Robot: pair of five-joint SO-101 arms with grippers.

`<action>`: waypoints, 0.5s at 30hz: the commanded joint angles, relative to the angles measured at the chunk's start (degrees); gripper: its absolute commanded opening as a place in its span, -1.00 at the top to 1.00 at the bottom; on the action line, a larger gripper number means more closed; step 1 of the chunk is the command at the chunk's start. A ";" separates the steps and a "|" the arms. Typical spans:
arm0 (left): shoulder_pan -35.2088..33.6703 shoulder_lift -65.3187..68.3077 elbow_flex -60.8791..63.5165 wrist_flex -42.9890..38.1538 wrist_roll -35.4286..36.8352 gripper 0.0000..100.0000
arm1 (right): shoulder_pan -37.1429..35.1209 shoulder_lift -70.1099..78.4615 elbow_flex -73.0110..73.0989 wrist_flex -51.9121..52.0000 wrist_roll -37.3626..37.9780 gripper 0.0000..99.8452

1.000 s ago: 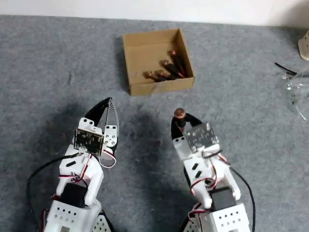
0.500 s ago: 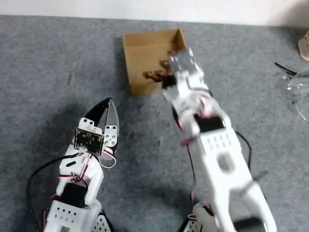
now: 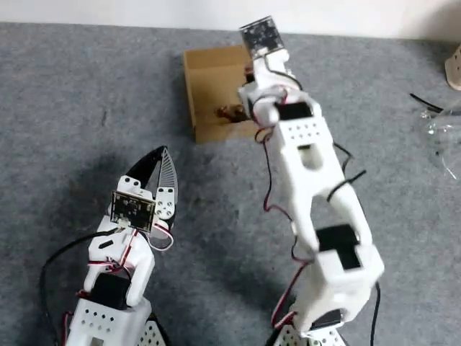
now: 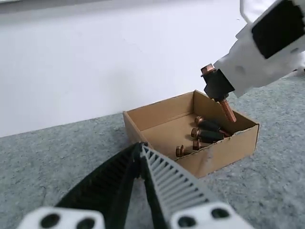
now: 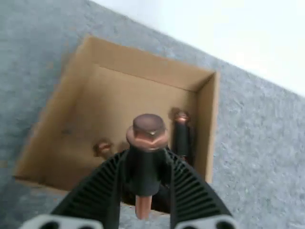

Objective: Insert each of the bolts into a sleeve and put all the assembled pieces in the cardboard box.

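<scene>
Copper gleams on the hex-flanged bolt (image 5: 147,131), whose shank passes through a smooth black sleeve (image 5: 143,176) with the threaded tip poking out below. The right gripper (image 5: 145,164) is clamped on that sleeve with its ribbed black fingers, holding the piece upright above the open cardboard box (image 3: 191,86). In the high view the box sits at 12 o'clock on the fuzzy grey mat (image 3: 360,144) – a shallow, square, plain brown tray. Inside it, several assembled pieces (image 4: 207,130) lie on their sides near its 6 o'clock wall. At 8 o'clock the left gripper (image 4: 141,149) is held well above the mat, well apart from the box – its ridged fingers, one black and one pale grey, meet at the tips on nothing.
</scene>
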 commanded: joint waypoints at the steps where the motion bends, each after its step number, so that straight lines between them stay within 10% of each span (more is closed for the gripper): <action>1: 1.01 -0.48 1.36 0.09 -0.44 0.99 | 2.86 3.30 -11.47 2.68 0.62 0.99; 15: 1.01 -0.48 1.36 0.09 -0.44 0.99 | 4.00 18.77 -25.19 6.46 0.62 0.99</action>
